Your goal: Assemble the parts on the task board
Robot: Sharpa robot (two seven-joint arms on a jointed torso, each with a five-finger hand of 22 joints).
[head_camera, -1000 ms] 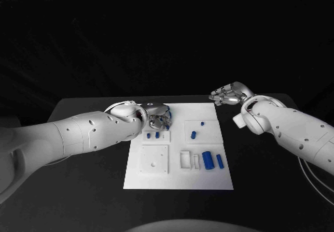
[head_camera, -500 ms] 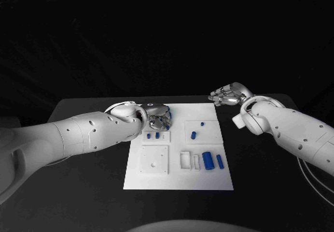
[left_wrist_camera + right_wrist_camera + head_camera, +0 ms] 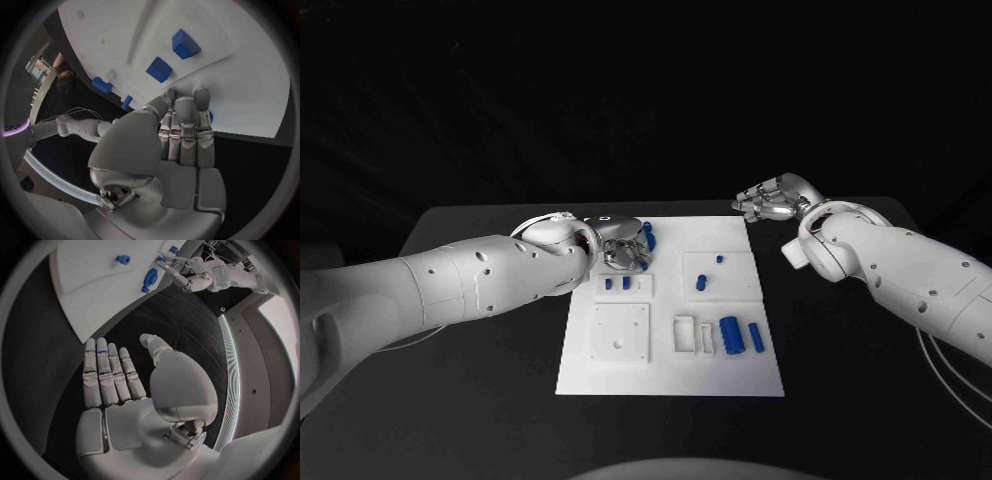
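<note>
Parts (image 3: 728, 330) in blue lie on the white task board (image 3: 733, 375) at the middle of the black table (image 3: 473, 300) in the head view; some sit by the board's near right, two small ones (image 3: 616, 283) on a raised square further back; the left hand (image 3: 627, 247) hovers over the board's far left corner, pinching a blue part (image 3: 648, 236) at its fingertips; the right hand (image 3: 769, 199) hangs beyond the far right corner, off the board, holding nothing

Left wrist view: the left hand (image 3: 172, 145) has fingers together over the board's edge (image 3: 250, 115), a sliver of blue (image 3: 210, 116) beside them; two blue blocks (image 3: 172, 55) stand beyond

Right wrist view: the right hand (image 3: 134, 395) is released, fingers straight, above bare table (image 3: 37, 355)
</note>
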